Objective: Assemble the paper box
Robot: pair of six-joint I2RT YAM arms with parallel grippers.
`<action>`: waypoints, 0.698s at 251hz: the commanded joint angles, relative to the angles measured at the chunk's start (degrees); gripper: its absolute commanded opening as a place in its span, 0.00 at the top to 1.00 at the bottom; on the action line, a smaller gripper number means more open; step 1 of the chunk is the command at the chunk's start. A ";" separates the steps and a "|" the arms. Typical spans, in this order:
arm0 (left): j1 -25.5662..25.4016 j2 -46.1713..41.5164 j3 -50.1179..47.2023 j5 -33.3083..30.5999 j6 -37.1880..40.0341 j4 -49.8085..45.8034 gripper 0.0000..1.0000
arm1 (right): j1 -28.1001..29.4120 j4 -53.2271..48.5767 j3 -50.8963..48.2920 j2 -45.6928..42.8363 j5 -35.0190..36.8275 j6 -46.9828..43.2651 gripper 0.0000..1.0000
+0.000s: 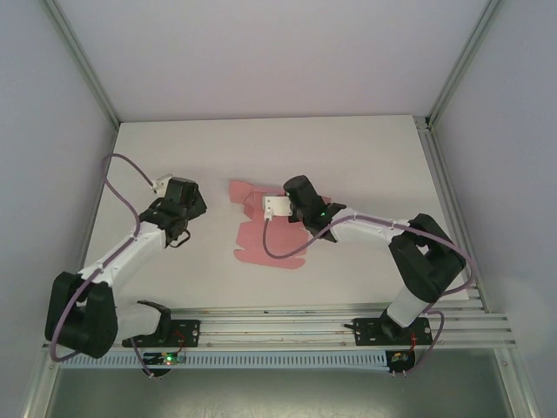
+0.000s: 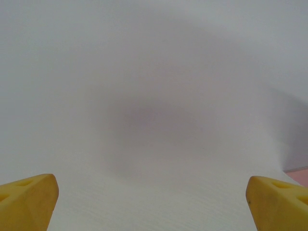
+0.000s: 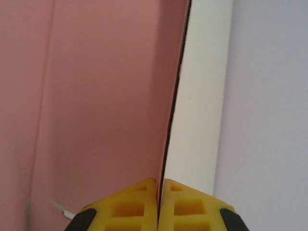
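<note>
Paper box point(image 1: 261, 237): pink die-cut sheet, lying mostly flat on the white worktop point(image 1: 365, 157).
Right pincer point(image 3: 159, 185): over the sheet's far right part, jaws closed tight on the edge of a raised flap.
Left pincer point(image 2: 151, 192): left of the sheet and apart from it, jaws spread wide, holding nothing.

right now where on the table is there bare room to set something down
Bare: the far strip of table between the back wall and the pink card; the far right corner behind the right arm; the gap between the open left gripper and the card. Crowded: the middle, where the right gripper pinches the card.
</note>
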 commanded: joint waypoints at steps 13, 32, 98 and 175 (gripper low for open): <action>3.32 8.31 6.05 3.37 -1.86 3.68 0.00 | 0.83 12.15 -7.32 -3.20 -3.34 -6.23 1.00; 4.01 12.72 8.73 4.53 -0.01 6.36 0.00 | 1.15 11.59 -9.01 -4.13 -3.58 -6.67 1.00; 6.07 29.18 19.63 14.78 4.45 13.68 0.00 | 3.61 15.91 -13.98 -3.52 1.84 -6.03 1.00; 5.18 37.55 27.99 32.92 13.31 13.84 0.22 | 3.18 16.21 -13.49 -3.01 3.40 -4.76 1.00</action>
